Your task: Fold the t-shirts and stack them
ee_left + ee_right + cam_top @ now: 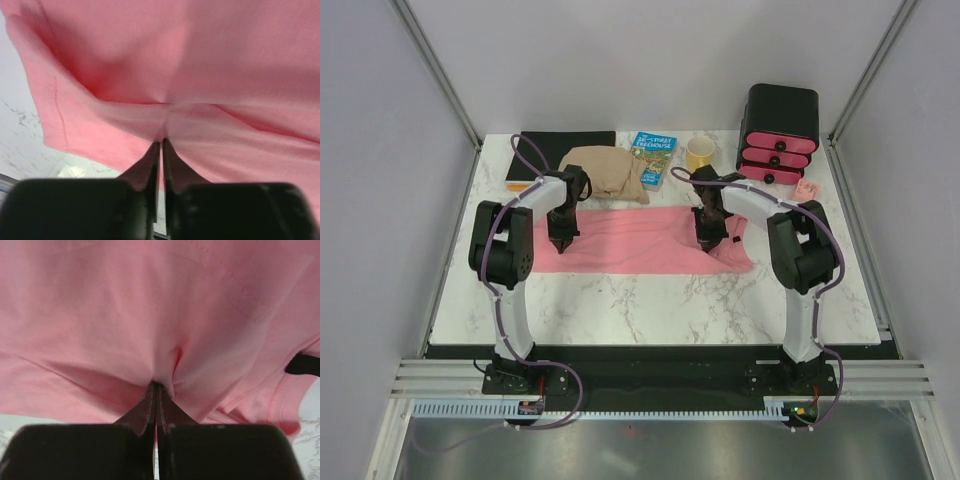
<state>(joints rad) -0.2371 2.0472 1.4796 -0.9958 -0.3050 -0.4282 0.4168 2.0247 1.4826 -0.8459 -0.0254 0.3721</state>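
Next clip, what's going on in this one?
Both arms are working on the salmon-pink t-shirt, which lies stretched across the marble table. The left gripper and the right gripper each pinch a small fold of its cloth, one near each end. A tan garment sits bunched behind it.

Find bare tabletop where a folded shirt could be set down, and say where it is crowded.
Bare marble table lies along the near side, between the pink t-shirt and the near edge, and right of it. The far edge is crowded: black pad, tan cloth, book, mug, drawer box.
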